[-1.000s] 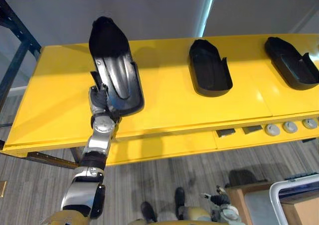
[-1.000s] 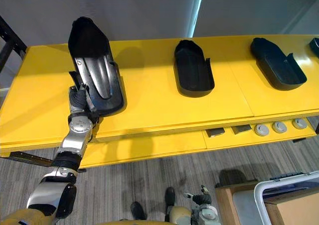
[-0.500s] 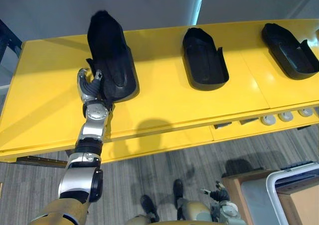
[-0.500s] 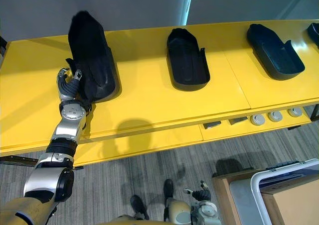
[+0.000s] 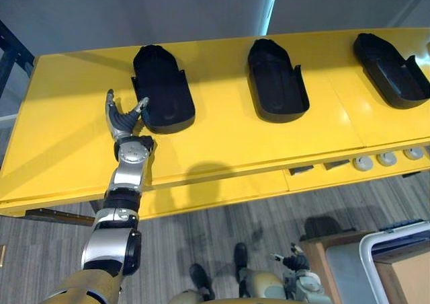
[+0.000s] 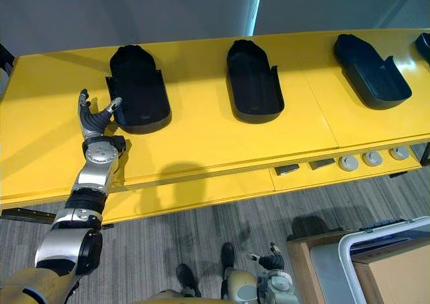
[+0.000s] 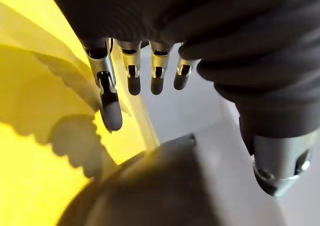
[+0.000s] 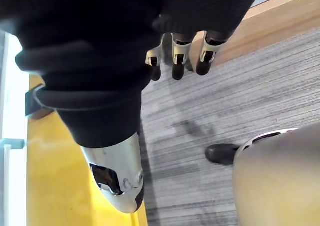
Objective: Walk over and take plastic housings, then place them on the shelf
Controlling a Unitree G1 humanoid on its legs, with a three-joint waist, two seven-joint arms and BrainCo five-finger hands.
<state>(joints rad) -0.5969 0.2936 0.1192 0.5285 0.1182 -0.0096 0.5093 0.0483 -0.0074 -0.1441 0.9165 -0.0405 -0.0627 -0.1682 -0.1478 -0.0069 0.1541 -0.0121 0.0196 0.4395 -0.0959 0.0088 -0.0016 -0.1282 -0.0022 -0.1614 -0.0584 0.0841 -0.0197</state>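
Housing (image 5: 163,89) now lies flat on the shelf (image 5: 222,136), released; left hand (image 5: 123,121) spread wide, thumb perhaps touching it.

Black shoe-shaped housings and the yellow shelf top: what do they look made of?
Black shoe-shaped housings: likely moulded plastic with a matt to satin finish, judging by the thin walls and dull, soft highlights. Yellow shelf top: smooth, glossy painted or laminated board, possibly metal; it shows soft reflections and a panel seam.

Yellow shelf (image 6: 201,139), three black plastic housings lying flat in a row, well apart: left housing (image 6: 139,89), middle housing (image 6: 254,82), right housing (image 6: 371,70); left hand (image 6: 94,118), fingers spread, just beside left housing, thumb tip at its rim; contact undetermined
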